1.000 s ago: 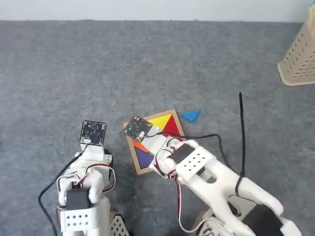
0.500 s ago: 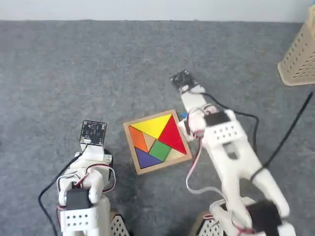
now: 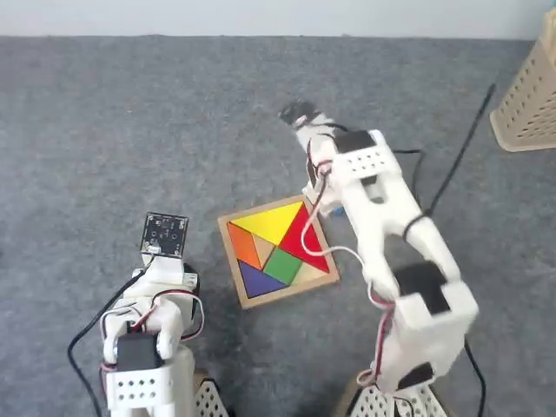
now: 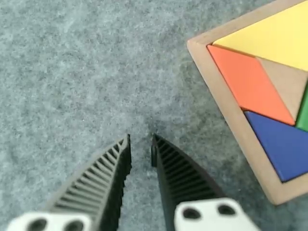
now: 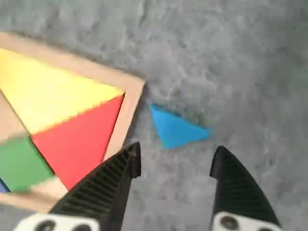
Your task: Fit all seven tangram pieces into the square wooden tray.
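My right gripper (image 5: 178, 148) is spread, with the blue triangle (image 5: 177, 129) just ahead of its tips (tray (image 5: 132, 101) beside). I should lower straight, then pinch two edges.

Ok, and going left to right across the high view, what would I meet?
left arm → wooden tray → right arm → basket
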Robot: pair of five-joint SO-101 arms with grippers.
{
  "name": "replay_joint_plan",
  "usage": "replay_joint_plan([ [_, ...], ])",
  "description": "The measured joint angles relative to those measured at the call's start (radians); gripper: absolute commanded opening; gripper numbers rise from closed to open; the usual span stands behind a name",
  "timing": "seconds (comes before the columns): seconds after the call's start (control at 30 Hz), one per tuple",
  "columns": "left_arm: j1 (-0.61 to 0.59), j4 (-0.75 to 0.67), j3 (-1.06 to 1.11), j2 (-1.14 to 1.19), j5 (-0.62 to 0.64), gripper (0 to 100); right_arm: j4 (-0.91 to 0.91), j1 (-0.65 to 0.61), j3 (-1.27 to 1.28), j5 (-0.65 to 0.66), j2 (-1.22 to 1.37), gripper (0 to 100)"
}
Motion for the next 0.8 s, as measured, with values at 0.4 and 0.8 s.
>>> replay_joint_plan([
  [0.4,0.0,0.0,0.0,0.0,0.0,7,0.101,0.023,-0.115,0.707,0.176,23.8],
  [0.8,0.0,0.0,0.0,0.0,0.0,7,0.072,0.066,-0.137,0.712,0.256,23.7],
])
